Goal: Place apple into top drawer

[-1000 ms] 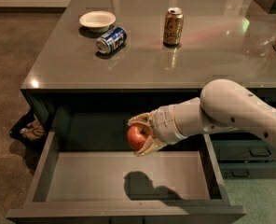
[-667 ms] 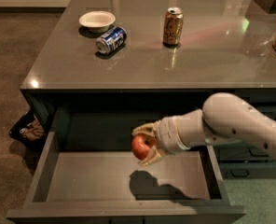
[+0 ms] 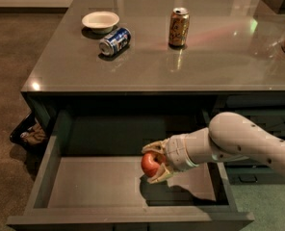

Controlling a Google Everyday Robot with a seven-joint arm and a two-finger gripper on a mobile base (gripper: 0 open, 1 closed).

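Observation:
The top drawer (image 3: 84, 184) is pulled open below the counter's front edge, wide and shallow with a flat grey bottom. My gripper (image 3: 155, 163) reaches in from the right on a white arm and is shut on the red apple (image 3: 150, 163). The apple hangs low over the middle of the drawer's bottom, with its shadow just under it. I cannot tell whether it touches the bottom.
On the grey counter (image 3: 205, 57) lie a blue soda can on its side (image 3: 114, 41), a white bowl (image 3: 100, 20) and an upright brown can (image 3: 179, 27). Narrower handled drawers (image 3: 251, 177) are at the right. A dark bin (image 3: 29, 134) sits on the floor at the left.
My gripper has carried the apple further down into the drawer and a little to the right. The shadow under it has drawn closer.

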